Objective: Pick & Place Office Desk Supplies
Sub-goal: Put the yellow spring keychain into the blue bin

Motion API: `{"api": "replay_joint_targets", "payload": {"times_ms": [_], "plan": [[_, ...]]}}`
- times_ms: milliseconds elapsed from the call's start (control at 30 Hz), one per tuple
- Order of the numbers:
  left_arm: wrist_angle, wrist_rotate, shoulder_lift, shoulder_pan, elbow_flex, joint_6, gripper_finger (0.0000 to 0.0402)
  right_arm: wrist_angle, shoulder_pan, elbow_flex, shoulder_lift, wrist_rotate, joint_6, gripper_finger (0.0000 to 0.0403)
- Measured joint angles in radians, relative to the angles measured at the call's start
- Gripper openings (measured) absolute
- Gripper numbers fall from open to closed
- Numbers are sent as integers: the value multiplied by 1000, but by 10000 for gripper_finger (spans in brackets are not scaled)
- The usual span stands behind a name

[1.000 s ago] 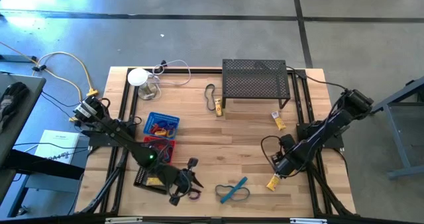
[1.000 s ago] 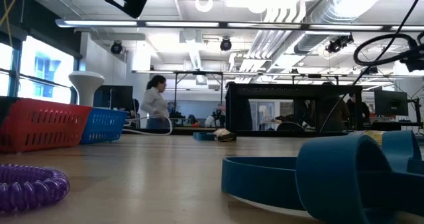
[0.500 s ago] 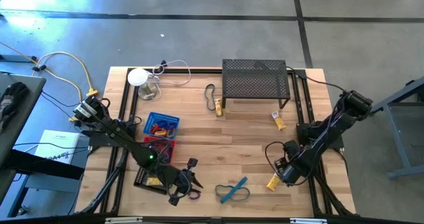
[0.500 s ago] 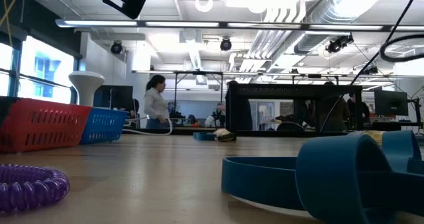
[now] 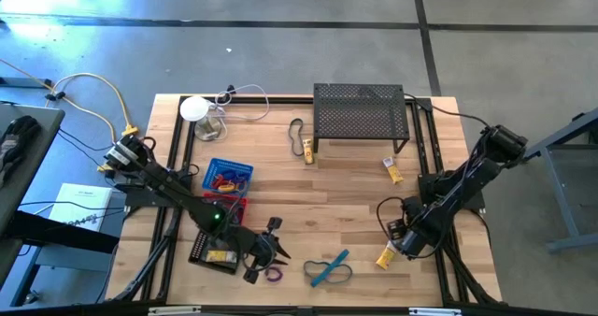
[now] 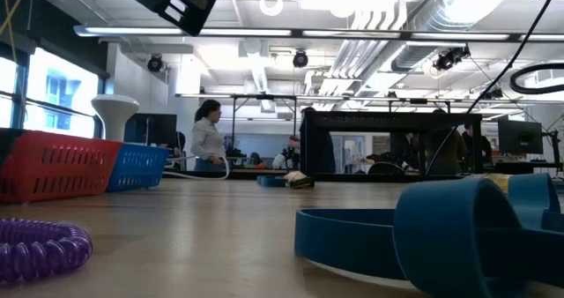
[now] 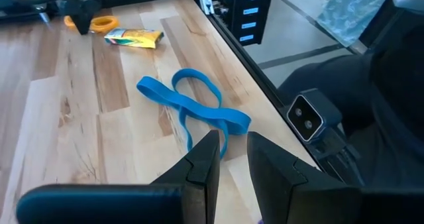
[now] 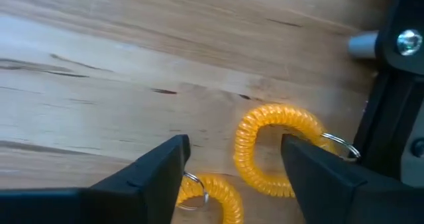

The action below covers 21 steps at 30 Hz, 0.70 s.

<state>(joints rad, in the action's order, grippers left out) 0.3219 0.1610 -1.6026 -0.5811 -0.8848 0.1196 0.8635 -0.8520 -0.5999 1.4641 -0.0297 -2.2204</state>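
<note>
High view: 2 dark arms worked a wooden table [image 5: 308,199] strewn with desk supplies. The left gripper [image 5: 264,255] hung over the near edge, its fingers [image 7: 202,174] drawn almost together with only a narrow gap and nothing between them; a purple coil ring [image 5: 274,274] lay just beside it, and a blue elastic loop [image 5: 327,269] rested on the wood a little to its right, crossed over itself. The right gripper [image 5: 404,239] sat low at the near right, fingers [image 8: 149,168] spread wide over bare wood with an orange coil ring [image 8: 275,151] lying between them, not gripped. A yellow-and-white tube [image 5: 384,256] lay just beside that gripper, another [image 5: 392,170] near the black mesh shelf [image 5: 361,115] at the far side, and a third [image 5: 307,149] beside a blue loop [image 5: 296,131] left of the shelf. A blue basket [image 5: 227,175] and a red basket [image 5: 224,207] stood at left, each holding small items. A white round device [image 5: 195,108] occupied the far left corner.
</note>
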Motion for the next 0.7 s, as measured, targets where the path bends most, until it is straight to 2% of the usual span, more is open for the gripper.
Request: {"api": "replay_joint_targets", "payload": {"times_ms": [167, 367, 567, 700], "plan": [[0, -53, 0, 12, 0, 0, 74, -17, 1, 1, 2, -14, 23, 143], [0, -59, 0, 12, 0, 5, 74, -25, 2, 1, 2, -25, 59, 22], [0, -58, 0, 12, 0, -9, 74, 48, 4, -32, -3, -57, 129, 11], [0, -55, 0, 12, 0, -54, 74, 190, 3, -132, -13, -157, 171, 5]]}}
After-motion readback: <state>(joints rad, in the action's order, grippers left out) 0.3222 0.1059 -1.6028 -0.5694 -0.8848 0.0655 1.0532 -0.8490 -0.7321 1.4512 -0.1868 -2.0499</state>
